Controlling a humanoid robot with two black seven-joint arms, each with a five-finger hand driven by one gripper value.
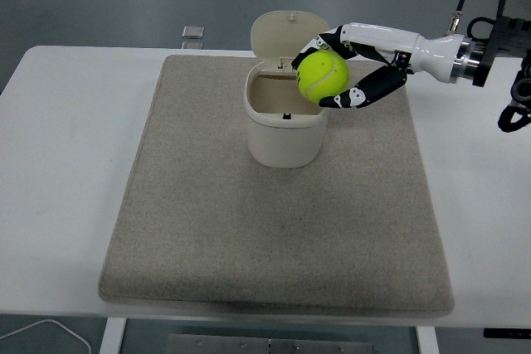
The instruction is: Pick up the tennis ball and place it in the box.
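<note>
White bench [66,163] carries a beige mat [274,230] that covers most of its middle. Cream box [284,126] stands upright on the mat, toward the mat's far edge, about centred left to right. Its hinged lid [286,35] is tipped up and back at the far side, so the mouth is open. Visible part of the interior shows only bare cream wall and a small dark latch at the near rim; the floor of the box is out of sight from this angle, and the right part of the mouth is screened by the ball.

Right robot hand [336,72] reaches in from the bench's right edge, fingers curled around the tennis ball [323,75]: white upper fingers over the top, black lower fingers under and beside it. The ball is held in the air, over the right far part of the box's rim, overlapping the lid's right edge in this view. Whether it touches rim or lid cannot be told. The ball is round, no long axis; a pale seam curves across its face.

Small dark square object [192,32] shows just past the bench's far edge, beyond the mat's far left corner; too small to identify. A white cable [50,333] shows below the bench's near left edge, cut off by the frame.
</note>
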